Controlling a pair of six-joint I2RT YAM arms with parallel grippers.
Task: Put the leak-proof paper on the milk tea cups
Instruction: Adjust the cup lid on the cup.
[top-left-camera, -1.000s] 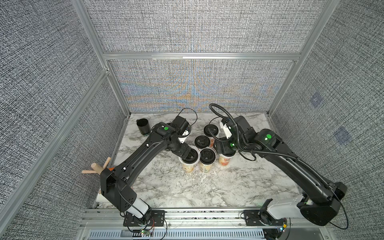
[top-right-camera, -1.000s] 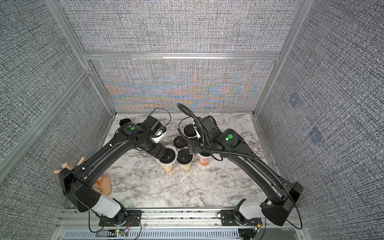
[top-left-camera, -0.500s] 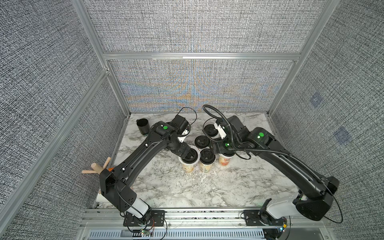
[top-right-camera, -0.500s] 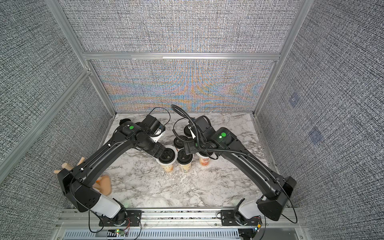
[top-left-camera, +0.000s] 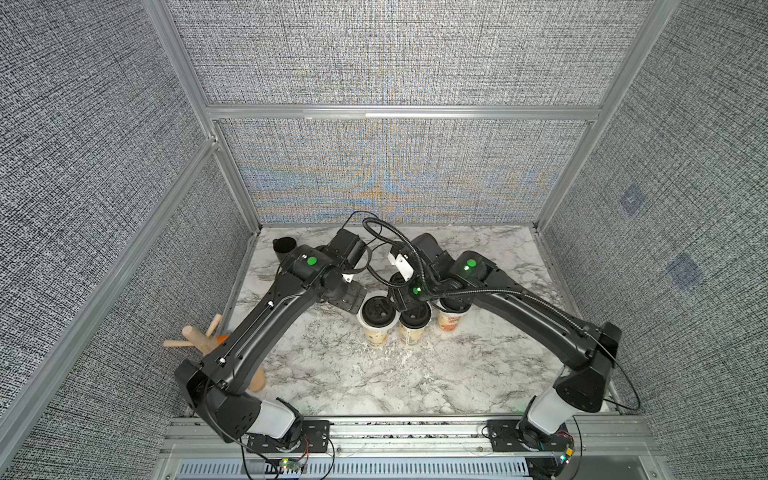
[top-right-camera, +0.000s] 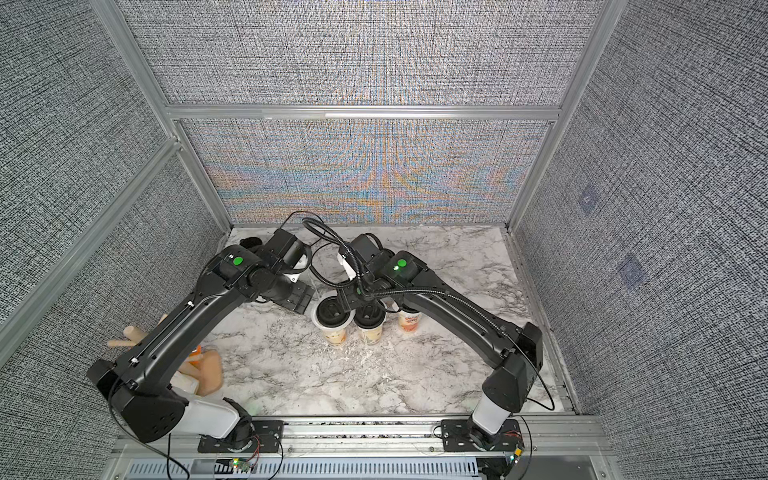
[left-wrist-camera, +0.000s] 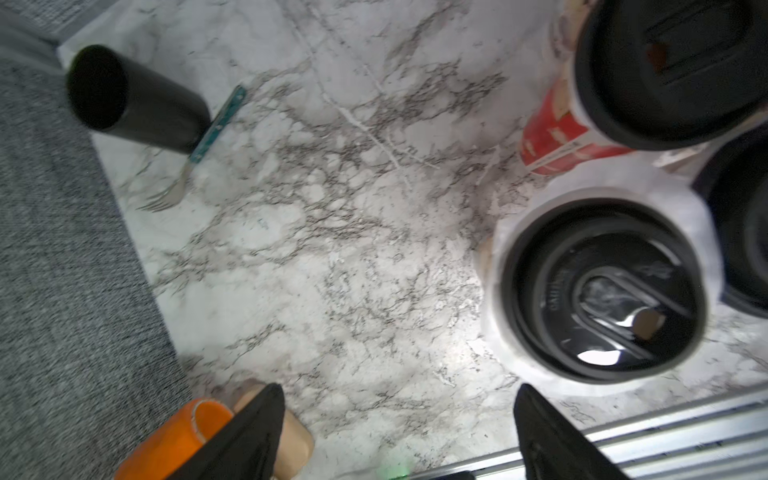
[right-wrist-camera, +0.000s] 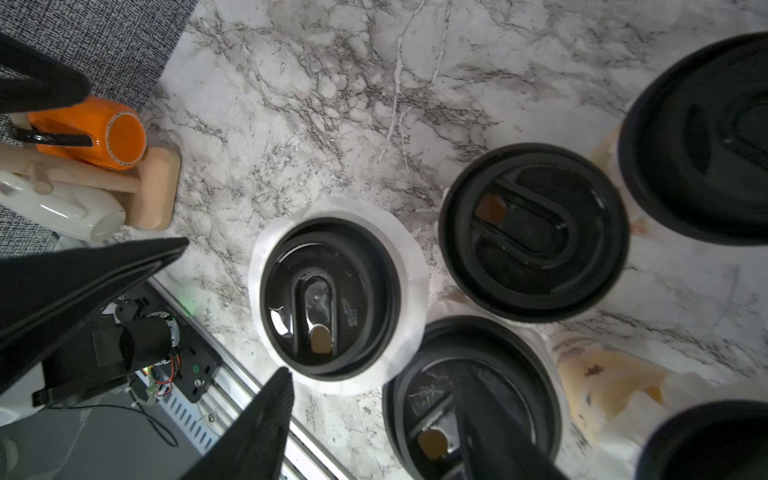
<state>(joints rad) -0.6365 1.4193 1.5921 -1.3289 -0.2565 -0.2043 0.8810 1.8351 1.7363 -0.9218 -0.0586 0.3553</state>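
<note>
Several milk tea cups stand clustered mid-table, each capped with a black lid; both top views show a front row of three (top-left-camera: 376, 334) (top-right-camera: 334, 334). A whitish ring of leak-proof paper (right-wrist-camera: 409, 257) (left-wrist-camera: 494, 291) sticks out under the lid of the front-left cup (right-wrist-camera: 332, 295). My right gripper (right-wrist-camera: 374, 419) (top-left-camera: 401, 299) hovers open just above the cluster, with one finger over the lid of the neighbouring cup (right-wrist-camera: 469, 395) and nothing held. Open and empty, my left gripper (left-wrist-camera: 399, 415) (top-left-camera: 348, 300) hangs over bare marble just left of the cups.
A short black mug (top-left-camera: 284, 247) (left-wrist-camera: 137, 104) stands at the back left with a fork (left-wrist-camera: 199, 153) lying next to it. A wooden mug rack (top-left-camera: 199, 336) with an orange mug (right-wrist-camera: 91, 129) and a white mug (right-wrist-camera: 62, 208) sits at the front left.
My right arm has swung left over the cup cluster, and its jaws stand narrower than before. The left arm has risen a little and shifted left.
</note>
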